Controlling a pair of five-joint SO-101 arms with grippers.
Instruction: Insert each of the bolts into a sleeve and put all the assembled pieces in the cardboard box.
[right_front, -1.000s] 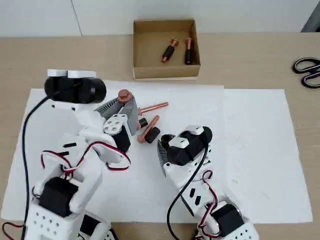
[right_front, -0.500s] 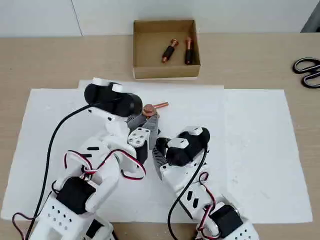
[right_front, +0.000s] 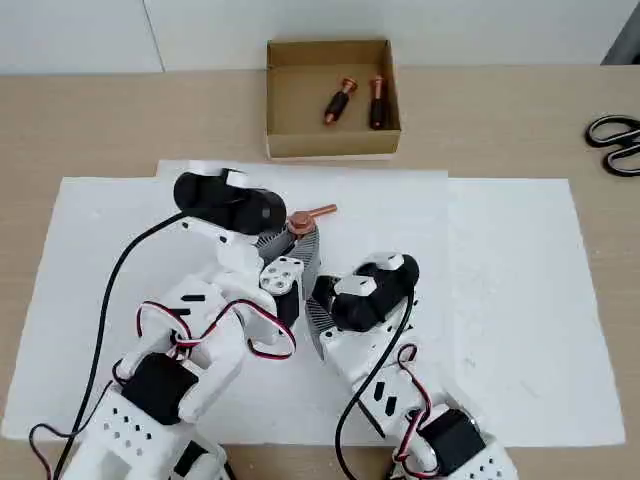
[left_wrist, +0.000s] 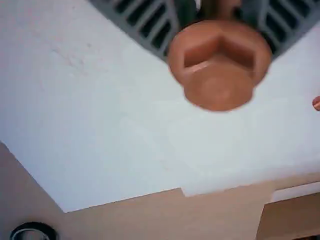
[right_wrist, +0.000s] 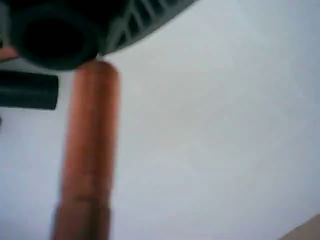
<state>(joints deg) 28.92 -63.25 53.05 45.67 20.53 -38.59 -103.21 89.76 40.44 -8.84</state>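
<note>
While gripping a bolt (right_front: 300, 222), left end effector (right_front: 297, 238) swung rightward.

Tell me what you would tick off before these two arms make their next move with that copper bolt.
1. Bolt gripped: ok. The copper bolt sits between the fingers of the left gripper.
2. Sleeve gripped: ok. The right gripper holds a black sleeve, its hole empty.
3. Bolt in sleeve: not ok. In the right wrist view a copper shaft ends beside the hole, not inside.
4. Loose bolt out of the way: cannot tell; it lies on the paper right beside the held bolt's head.
5. Cardboard box has room: ok. Two assembled pieces lie in its right half.
</note>
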